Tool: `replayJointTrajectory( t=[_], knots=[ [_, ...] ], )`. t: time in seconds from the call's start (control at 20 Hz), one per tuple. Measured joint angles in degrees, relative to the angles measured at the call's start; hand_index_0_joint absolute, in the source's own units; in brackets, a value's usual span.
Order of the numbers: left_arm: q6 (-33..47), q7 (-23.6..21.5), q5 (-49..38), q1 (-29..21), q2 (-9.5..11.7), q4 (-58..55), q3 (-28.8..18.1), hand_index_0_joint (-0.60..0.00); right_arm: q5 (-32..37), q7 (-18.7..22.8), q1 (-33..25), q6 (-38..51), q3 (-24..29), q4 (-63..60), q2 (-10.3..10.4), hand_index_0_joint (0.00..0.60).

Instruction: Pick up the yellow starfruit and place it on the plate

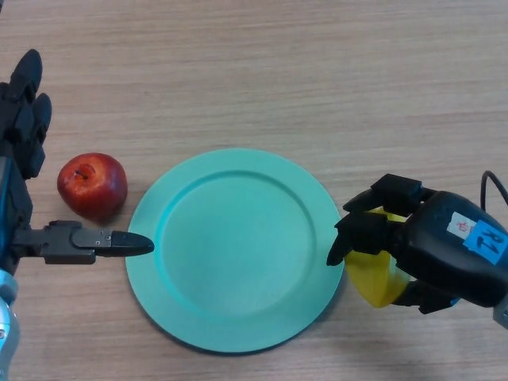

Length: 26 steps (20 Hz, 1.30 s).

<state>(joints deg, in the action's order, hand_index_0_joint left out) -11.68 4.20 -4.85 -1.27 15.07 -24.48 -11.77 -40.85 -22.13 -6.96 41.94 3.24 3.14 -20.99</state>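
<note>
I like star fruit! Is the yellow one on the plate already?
No, the yellow starfruit is off the plate, beside its right rim, with the right hand curled round it.

My right hand (413,238) sits low at the near right, fingers and thumb curled round the yellow starfruit (377,282). My left hand (32,159) rests at the left edge, fingers straight, thumb pointing right.

- You see a black right hand (432,246) with a glossy shell carrying one white sticker and one blue sticker.
- Your left hand (32,143) is matte black, blocky, thick-fingered.
</note>
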Motion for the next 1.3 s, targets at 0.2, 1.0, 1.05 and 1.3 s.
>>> replayJointTrajectory(
  t=[0.2, 1.0, 1.05, 1.3],
  knots=[
    [0.98, 0.16, -0.18, -0.22, 0.09, 0.04, -0.47, 0.000, 20.04, -5.75, -8.42, -23.71, -16.19, -8.29, 10.55, 0.600],
    [1.05, 0.14, -0.18, -0.09, 0.07, 1.21, -0.35, 0.000, -1.41, -2.13, -8.54, -15.80, -12.13, -14.52, 9.05, 0.401],
    [1.05, 0.15, -0.17, -0.09, 0.07, 1.21, 0.20, 0.000, -1.43, -2.15, -8.45, -15.81, -12.15, -14.37, 9.03, 0.301],
    [1.05, 0.17, 0.09, -0.10, 0.06, 1.19, 0.32, 0.000, 3.86, -1.50, -8.09, -20.88, -12.13, -11.02, 9.64, 0.000]
  ],
)
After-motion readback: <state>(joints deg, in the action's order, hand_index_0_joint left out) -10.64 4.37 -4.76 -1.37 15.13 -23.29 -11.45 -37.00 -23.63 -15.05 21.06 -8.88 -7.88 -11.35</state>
